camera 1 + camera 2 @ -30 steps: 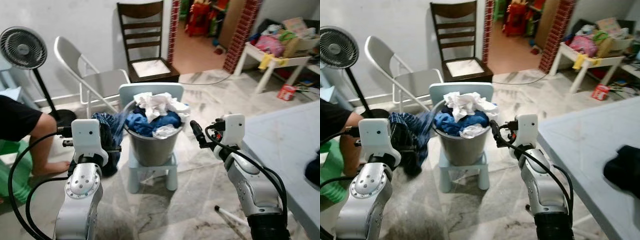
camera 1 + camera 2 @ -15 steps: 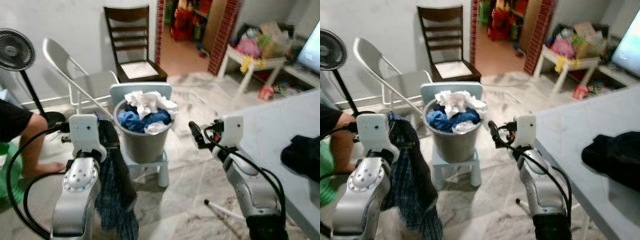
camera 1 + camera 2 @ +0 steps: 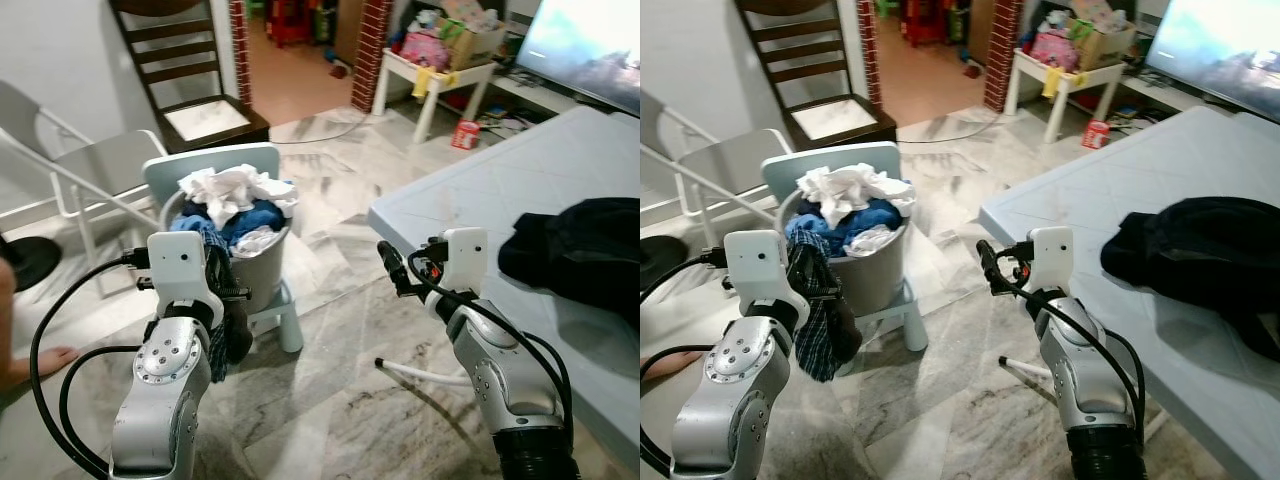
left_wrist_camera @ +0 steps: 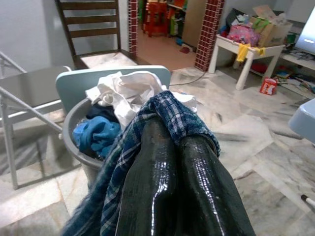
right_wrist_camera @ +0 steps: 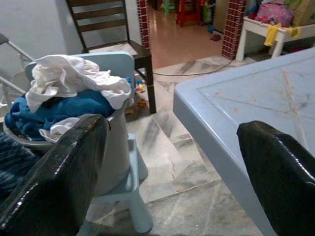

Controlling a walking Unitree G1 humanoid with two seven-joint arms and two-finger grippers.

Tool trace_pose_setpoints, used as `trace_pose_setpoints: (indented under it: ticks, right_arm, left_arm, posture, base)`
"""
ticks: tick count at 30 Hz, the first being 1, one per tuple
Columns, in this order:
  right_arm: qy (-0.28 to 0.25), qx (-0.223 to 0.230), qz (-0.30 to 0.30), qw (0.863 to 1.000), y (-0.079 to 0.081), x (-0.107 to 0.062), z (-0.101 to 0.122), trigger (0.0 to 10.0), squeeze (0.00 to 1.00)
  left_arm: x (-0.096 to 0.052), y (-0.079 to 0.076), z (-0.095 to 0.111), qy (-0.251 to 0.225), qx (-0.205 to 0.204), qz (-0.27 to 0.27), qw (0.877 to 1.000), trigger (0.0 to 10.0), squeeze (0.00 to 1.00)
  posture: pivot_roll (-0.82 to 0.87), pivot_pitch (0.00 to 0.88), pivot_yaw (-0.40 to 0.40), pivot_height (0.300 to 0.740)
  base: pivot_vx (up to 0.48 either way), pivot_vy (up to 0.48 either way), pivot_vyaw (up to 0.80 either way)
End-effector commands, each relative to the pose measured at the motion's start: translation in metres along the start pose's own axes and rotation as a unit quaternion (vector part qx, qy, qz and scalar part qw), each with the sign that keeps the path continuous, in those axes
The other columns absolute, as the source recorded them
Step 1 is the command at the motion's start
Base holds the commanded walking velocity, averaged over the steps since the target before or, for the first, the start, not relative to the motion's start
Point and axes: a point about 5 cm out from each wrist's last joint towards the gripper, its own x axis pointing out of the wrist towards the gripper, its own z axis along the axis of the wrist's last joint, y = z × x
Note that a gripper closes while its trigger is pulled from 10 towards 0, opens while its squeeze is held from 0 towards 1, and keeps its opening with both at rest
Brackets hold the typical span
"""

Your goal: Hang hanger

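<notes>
2 silver arms with white wrist boxes, looping black cables, glossy black fingers point(image 5: 59, 172).

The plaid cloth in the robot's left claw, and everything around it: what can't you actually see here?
- Plaid cloth, left wrist view: the left gripper fingers cover its middle; its lower end is cut off by the frame edge.
- Bucket, right eye view: laundry heaped on top hides what lies deeper.
- Dark garment on the table, left eye view: cut off at the right edge; its kind is unclear.
- No hanger can be made out.
</notes>
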Motion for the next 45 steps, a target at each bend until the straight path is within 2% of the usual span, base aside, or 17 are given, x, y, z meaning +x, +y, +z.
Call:
trace_pose_setpoints:
  ticks: [1,9,15,20,35,40,42,45]
  right_arm:
    - [-0.006,-0.006,0.002,1.000,0.000,0.000,0.006,10.0,0.00]
    - [-0.003,-0.004,0.003,1.000,0.001,-0.001,0.005,10.0,0.00]
    - [-0.003,-0.003,0.000,1.000,0.000,-0.002,0.005,10.0,0.00]
    - [-0.004,-0.005,-0.004,1.000,-0.002,-0.002,0.006,10.0,0.00]
    - [-0.004,-0.006,-0.007,1.000,-0.002,-0.004,0.006,10.0,0.00]
    - [-0.001,-0.005,-0.009,1.000,-0.003,-0.005,0.006,10.0,0.00]
    - [-0.014,-0.006,-0.006,1.000,-0.002,-0.005,0.009,10.0,0.00]
    - [-0.007,-0.001,-0.005,1.000,0.000,-0.005,0.009,10.0,0.00]
  left_arm:
    - [0.001,-0.004,0.006,-0.013,-0.002,-0.017,1.000,10.0,0.00]
    - [0.003,-0.008,0.010,-0.023,0.009,-0.032,0.999,10.0,0.00]
    - [0.001,-0.016,0.012,-0.030,0.008,-0.070,0.997,10.0,0.00]
    - [0.000,-0.018,0.011,-0.031,0.020,-0.076,0.996,10.0,0.00]
    - [-0.001,-0.023,0.010,-0.023,0.018,-0.098,0.995,10.0,0.00]
    - [-0.004,-0.030,0.008,-0.019,0.016,-0.137,0.990,10.0,0.00]
    - [-0.006,-0.033,0.004,-0.015,0.037,-0.147,0.988,10.0,0.00]
    - [-0.008,-0.033,-0.001,-0.007,0.040,-0.146,0.988,10.0,0.00]
  posture:
    - [-0.01,0.073,-0.051,0.740]
    - [-0.02,0.082,-0.051,0.740]
    - [-0.02,0.083,-0.051,0.740]
    - [-0.02,0.087,-0.049,0.740]
    - [-0.03,0.101,-0.045,0.740]
    - [-0.03,0.101,-0.045,0.740]
    - [-0.03,0.101,-0.045,0.740]
    - [-0.03,0.101,-0.045,0.740]
  base:
    - [0.000,0.000,-0.80]
    - [0.000,0.000,-0.80]
    - [0.000,0.000,-0.80]
    - [0.000,0.000,-0.80]
    - [0.000,0.000,-0.80]
    - [0.000,0.000,-0.80]
    - [0.000,0.000,-0.40]
    - [0.000,0.000,0.00]
